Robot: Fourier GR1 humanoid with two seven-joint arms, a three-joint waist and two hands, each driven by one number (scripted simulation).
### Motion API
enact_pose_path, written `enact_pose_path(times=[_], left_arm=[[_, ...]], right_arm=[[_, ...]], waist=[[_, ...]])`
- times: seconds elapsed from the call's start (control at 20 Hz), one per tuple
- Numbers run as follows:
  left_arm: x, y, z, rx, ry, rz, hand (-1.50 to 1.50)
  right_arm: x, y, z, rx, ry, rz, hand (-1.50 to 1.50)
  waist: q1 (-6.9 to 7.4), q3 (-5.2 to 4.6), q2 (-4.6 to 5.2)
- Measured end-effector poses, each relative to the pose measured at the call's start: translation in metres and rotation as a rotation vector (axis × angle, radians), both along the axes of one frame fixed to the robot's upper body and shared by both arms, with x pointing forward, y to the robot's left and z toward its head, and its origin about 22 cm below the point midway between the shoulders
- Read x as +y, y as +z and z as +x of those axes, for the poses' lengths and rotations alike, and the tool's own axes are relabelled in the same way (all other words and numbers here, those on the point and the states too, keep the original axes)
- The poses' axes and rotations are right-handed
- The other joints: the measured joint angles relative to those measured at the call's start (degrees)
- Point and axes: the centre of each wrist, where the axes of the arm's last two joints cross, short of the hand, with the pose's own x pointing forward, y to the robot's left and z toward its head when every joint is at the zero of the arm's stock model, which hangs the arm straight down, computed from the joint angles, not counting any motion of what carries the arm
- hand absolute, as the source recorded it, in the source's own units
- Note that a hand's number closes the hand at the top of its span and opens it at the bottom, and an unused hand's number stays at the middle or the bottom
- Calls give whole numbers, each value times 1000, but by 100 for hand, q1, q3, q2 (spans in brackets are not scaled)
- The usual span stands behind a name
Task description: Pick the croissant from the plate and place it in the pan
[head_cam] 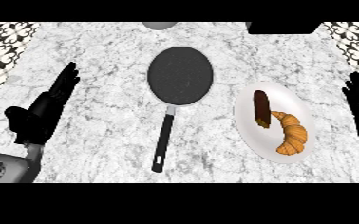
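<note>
Two hands show at the sides of the counter point(98, 52). The left hand point(43, 109) sits at nine o'clock, open, with its fingers straight and pointing toward twelve. The right hand point(353, 99) shows only as a sliver at three o'clock on the edge, its fingers straight and up, so it is open too. The pan point(180, 74) lies in the middle, with its handle point(163, 142) running down toward six. The plate point(288, 99) lies at four o'clock from the pan, apart from it. The croissant point(294, 133) rests on the plate's five o'clock part, just beside a chocolate pastry point(261, 109) at the plate's ten o'clock side. Neither hand touches the croissant.
</note>
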Motion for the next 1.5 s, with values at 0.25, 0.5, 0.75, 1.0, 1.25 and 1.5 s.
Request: enact_pose_path(times=[0.25,0.5,0.75,1.0,1.25,1.5], left_arm=[[-1,-7,-9,29,45,59,0],[3,-27,-25,111,98,95,0],[-2,-42,-42,152,128,105,0],[-3,-38,-43,148,134,112,0],[-6,-38,-46,152,123,108,0],[-12,-41,-48,148,108,104,0]], right_arm=[[9,15,21,-75,-88,75,-150],[-15,1,6,30,-393,-31,-150],[-16,-3,-32,191,-541,-93,-150],[-21,29,-48,368,-450,-287,-150],[-13,69,-41,510,-297,-359,-150],[1,100,-19,609,-156,-363,-150]], waist=[[96,27,50],[63,3,68],[-17,8,40],[8,9,47],[72,18,63],[153,25,82]])
